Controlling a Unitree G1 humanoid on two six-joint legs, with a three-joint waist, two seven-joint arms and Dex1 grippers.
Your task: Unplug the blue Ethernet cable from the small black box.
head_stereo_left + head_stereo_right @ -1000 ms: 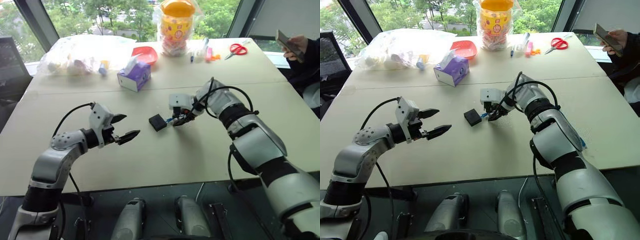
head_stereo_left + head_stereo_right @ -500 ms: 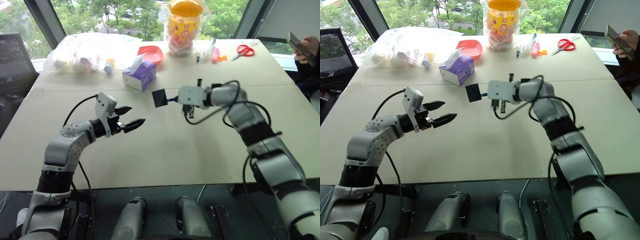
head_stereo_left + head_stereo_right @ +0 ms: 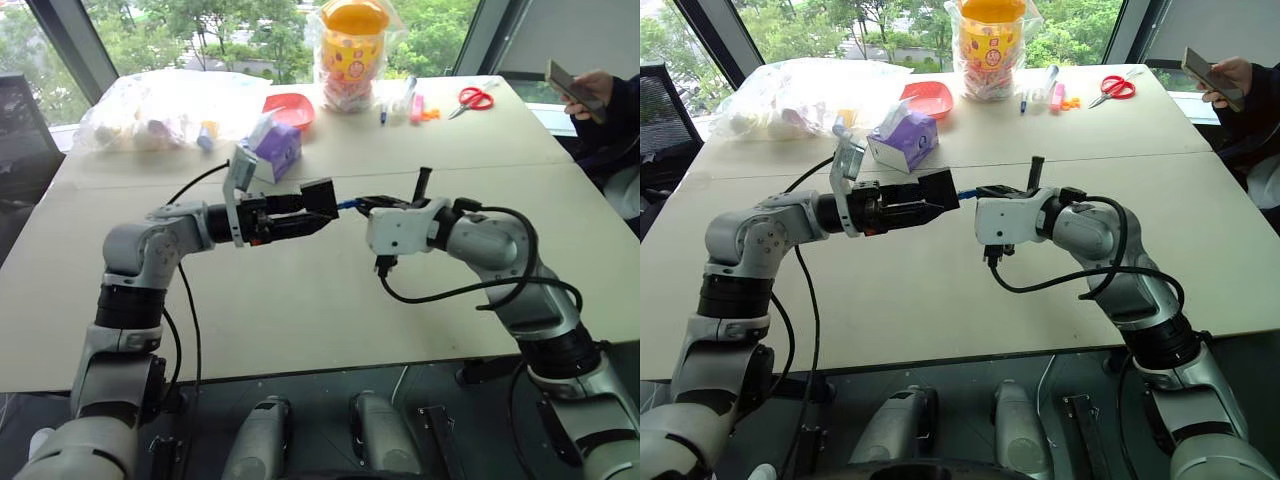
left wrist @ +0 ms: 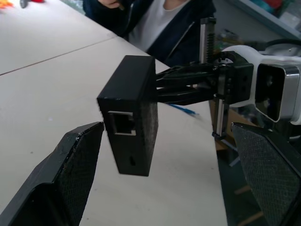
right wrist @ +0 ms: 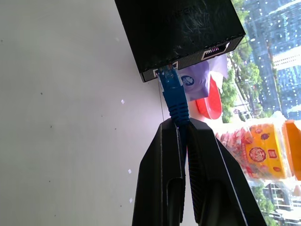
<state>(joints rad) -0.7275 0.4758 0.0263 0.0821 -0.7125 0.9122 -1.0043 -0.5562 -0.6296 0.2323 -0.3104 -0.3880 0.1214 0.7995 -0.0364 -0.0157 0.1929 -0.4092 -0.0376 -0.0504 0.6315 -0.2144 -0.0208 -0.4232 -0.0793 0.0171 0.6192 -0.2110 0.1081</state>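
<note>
The small black box (image 4: 131,113) hangs in the air above the table's middle, still plugged onto the blue Ethernet cable (image 5: 171,92). My right gripper (image 5: 178,123) is shut on the cable just behind its plug and carries the box that way (image 3: 320,196). My left gripper (image 4: 164,132) points level toward the right arm and is open. Its two fingers (image 4: 70,169) stand on either side of the box with a gap on each side. An empty port on the box faces the left wrist camera.
At the table's far side stand a purple tissue box (image 3: 272,148), a red bowl (image 3: 292,106), a clear bag of items (image 3: 150,112), a yellow-lidded snack jar (image 3: 350,55) and red scissors (image 3: 477,97). A person holding a phone (image 3: 575,88) sits at the far right.
My right gripper closed on the cable and lifted the box off the table. My left gripper swung right and up until its open fingers flank the box.
</note>
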